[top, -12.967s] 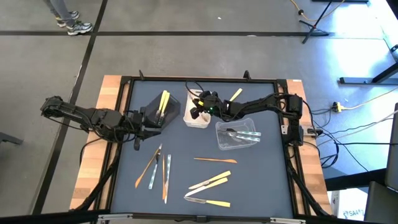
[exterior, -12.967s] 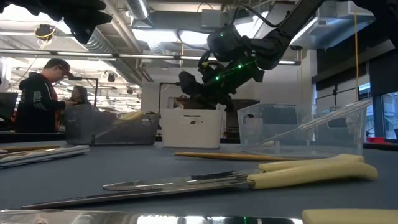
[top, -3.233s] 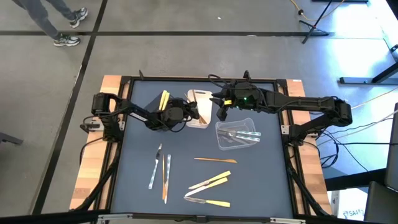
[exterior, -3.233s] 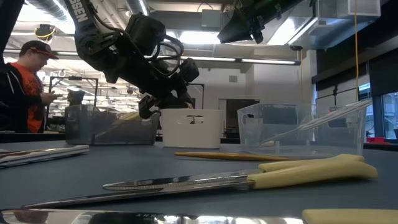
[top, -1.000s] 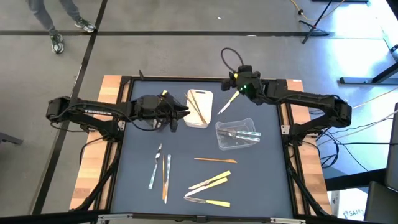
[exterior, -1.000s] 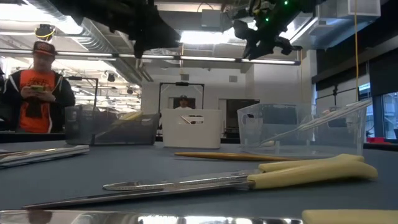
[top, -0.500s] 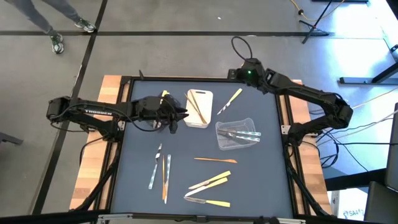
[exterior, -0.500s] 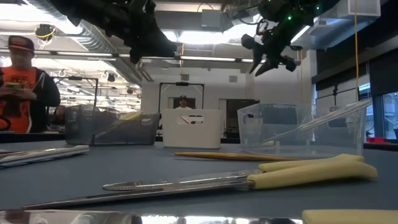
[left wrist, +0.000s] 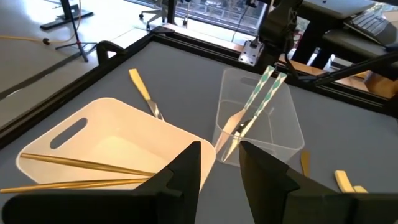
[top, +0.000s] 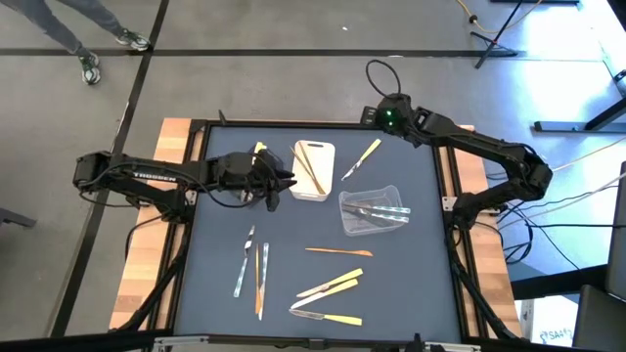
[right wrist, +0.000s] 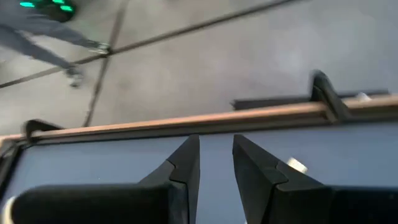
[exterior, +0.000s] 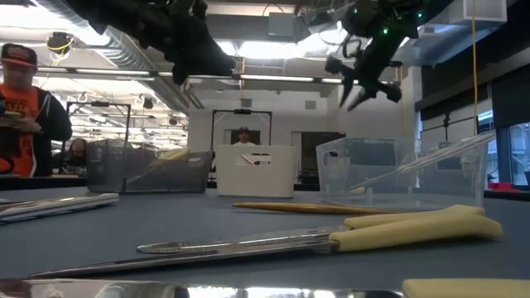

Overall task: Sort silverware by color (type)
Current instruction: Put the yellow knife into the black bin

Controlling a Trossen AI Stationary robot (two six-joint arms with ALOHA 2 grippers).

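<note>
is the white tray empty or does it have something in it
Not empty. The white tray holds two orange-brown utensils, lying flat across its floor in the left wrist view and visible as thin diagonal sticks from above.

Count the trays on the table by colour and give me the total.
black tray: 1
white tray: 1
clear tray: 1
Total: 3

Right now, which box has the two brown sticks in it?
The white tray, in the middle of the three. The black one holds yellow pieces and the clear tray holds silver-grey ones.
</note>
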